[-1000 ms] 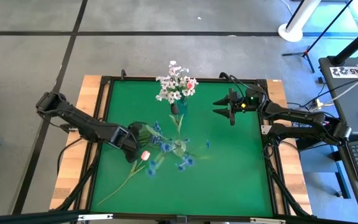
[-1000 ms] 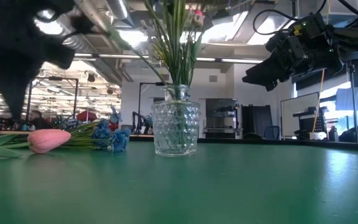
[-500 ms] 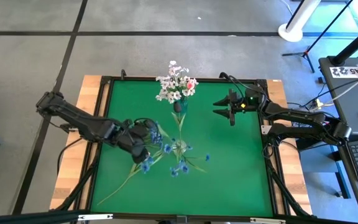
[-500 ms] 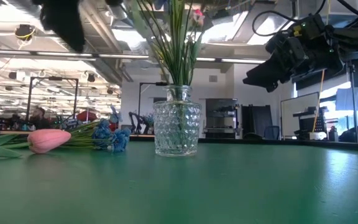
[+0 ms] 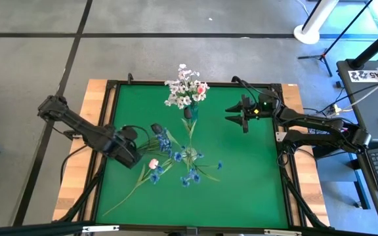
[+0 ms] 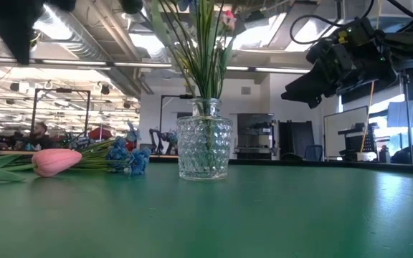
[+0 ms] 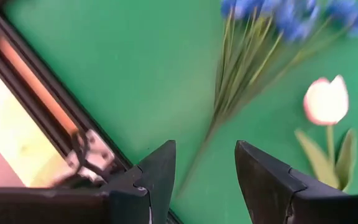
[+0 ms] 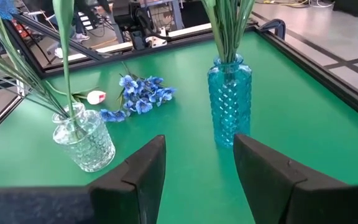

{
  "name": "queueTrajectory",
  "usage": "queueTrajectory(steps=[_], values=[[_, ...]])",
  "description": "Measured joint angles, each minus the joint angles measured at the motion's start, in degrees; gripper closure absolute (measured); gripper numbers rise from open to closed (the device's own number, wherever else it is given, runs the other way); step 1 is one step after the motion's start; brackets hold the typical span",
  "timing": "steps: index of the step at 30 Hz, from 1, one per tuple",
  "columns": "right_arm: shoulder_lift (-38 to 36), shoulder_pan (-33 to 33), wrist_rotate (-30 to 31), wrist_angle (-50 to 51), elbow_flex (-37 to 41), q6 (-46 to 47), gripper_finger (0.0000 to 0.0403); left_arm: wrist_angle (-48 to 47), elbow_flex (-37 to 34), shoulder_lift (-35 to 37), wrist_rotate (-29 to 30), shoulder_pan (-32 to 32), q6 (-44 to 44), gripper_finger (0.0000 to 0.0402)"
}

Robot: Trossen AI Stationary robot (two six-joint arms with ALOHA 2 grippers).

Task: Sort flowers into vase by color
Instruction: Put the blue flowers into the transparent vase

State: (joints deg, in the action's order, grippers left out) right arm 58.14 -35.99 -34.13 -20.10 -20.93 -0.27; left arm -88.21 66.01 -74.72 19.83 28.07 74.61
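A: From above, what has changed?

B: The left tool (image 5: pixel 133 152) has drawn back toward its own side of the table (image 5: pixel 241 190). Half a second ago it sat over the loose flowers (image 5: pixel 176 160); now the pink tulip (image 5: pixel 153 163) shows again just ahead of it. Its fingers stand apart with nothing between them.

A: So no pick-up?

B: It seems not. The blue sprigs and tulip lie flat beside the clear vase (image 5: pixel 189 155), so that sorting step looks undone.

A: And at table height?

B: The tulip (image 6: pixel 54 160) and blue blossoms (image 6: pixel 129 159) lie where they did, left of the clear vase (image 6: pixel 203 147). The dark arm has slid off to the upper corner.

A: The left wrist camera?

B: Open fingers (image 7: pixel 160 171), the blue bunch (image 7: pixel 291 15) and tulip (image 7: pixel 326 99) lying ahead, untouched.

A: The right tool?

B: The right tool (image 8: pixel 194 171) hangs unmoved, parted and empty, facing the blue vase (image 8: pixel 230 102) of white blossoms.
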Motion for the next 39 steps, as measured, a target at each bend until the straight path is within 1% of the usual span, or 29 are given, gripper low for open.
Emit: queueTrajectory(steps=[4,9,15,17,20,23,27,29,31,35,36,39], values=[[-0.01,0.0,-0.02,-0.48,0.0,0.0,0.0215,6.67,-8.74,0.3,-4.56,-0.04,0.13,0.0242],[0.01,0.0,-0.98,-0.77,0.0,0.0,0.0215,17.79,-20.22,1.69,-4.79,-1.05,-0.74,0.0242],[0.0,0.02,-2.54,-1.96,0.0,0.0,0.0215,31.21,-32.24,7.77,-4.36,-3.6,-1.27,0.0242],[0.01,0.02,-2.56,-2.63,0.0,0.0,0.0215,36.31,-35.64,9.45,-4.6,-4.64,-1.74,0.0242],[0.0,0.01,-2.55,-2.69,0.0,0.0,0.0215,43.12,-40.04,10.56,-7.53,-5.95,-3.24,0.0242],[0.01,0.0,-2.56,-2.55,0.0,0.0,0.0215,45.84,-42.99,10.77,-8.65,-6.72,-3.37,0.0242],[0.01,0.01,-2.56,-2.42,0.0,0.0,0.0215,46.05,-43.72,10.91,-8.07,-7.44,-2.84,0.0244],[0.01,0.02,-2.56,-2.32,0.0,0.0,0.0215,45.54,-43.26,10.75,-7.55,-7.49,-3.2,0.0259],[0.0,0.02,-2.56,-2.34,0.0,0.0,0.0215,44.74,-42.26,10.46,-6.68,-7.49,-3.49,0.0289],[-0.01,0.02,-2.56,-2.42,0.0,0.0,0.0215,42.39,-38.71,10.27,-3.28,-7.71,-3.6,0.0378],[0.0,0.01,-2.56,-2.46,0.0,0.02,0.0215,40.57,-37.23,10.43,-2.22,-7.64,-3.35,0.0388],[0.0,0.01,-2.58,-2.52,0.0,0.4,0.0215,33.14,-30.99,10.29,1.03,-7.56,-2.3,0.0394]])
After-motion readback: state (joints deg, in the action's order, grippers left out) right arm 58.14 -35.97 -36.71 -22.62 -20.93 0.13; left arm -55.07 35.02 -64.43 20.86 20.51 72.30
